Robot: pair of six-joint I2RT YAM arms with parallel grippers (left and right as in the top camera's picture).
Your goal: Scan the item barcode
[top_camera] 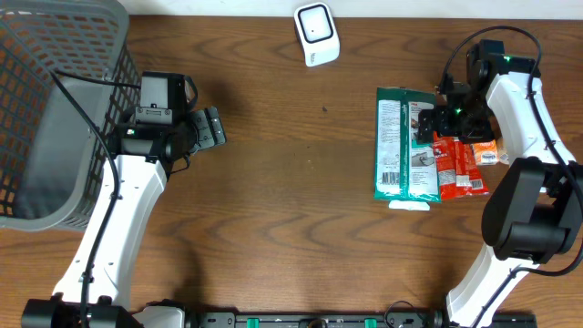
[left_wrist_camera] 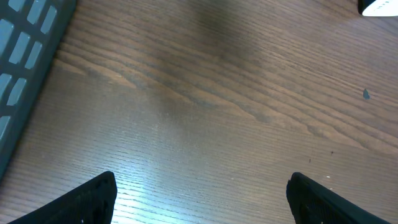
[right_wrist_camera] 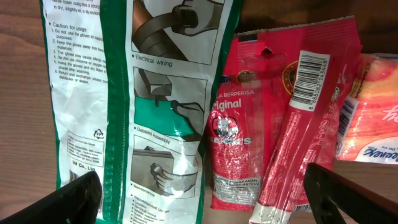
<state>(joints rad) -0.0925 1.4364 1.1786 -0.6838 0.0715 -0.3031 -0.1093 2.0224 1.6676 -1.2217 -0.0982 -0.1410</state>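
The green-and-white packet (right_wrist_camera: 155, 93) carries a small-print block headed "Caution for usage". Its picture panels are captioned "Electrical wiring", "Detailed Assembly" and a cut-off "Maintenance". The red sachet (right_wrist_camera: 233, 143) reads "BERPERISA", "Original" and, lower down, "MAKANAN". A second red sachet (right_wrist_camera: 292, 155) bears a barcode (right_wrist_camera: 309, 78). The lettering on the orange packet (right_wrist_camera: 370, 112) is cropped and unreadable.

A flat green-and-white plastic packet (top_camera: 401, 146), printed with instructions and line drawings, lies printed side up on the right part of the wooden table (top_camera: 291, 182). Two glossy red sachets (top_camera: 458, 169) lie against its right edge, the nearer one partly under it. The other shows a white barcode (right_wrist_camera: 311, 78) facing up. An orange-yellow packet (top_camera: 485, 151) touches them. A rounded white scanner (top_camera: 316, 34) rests well apart, at the far edge.
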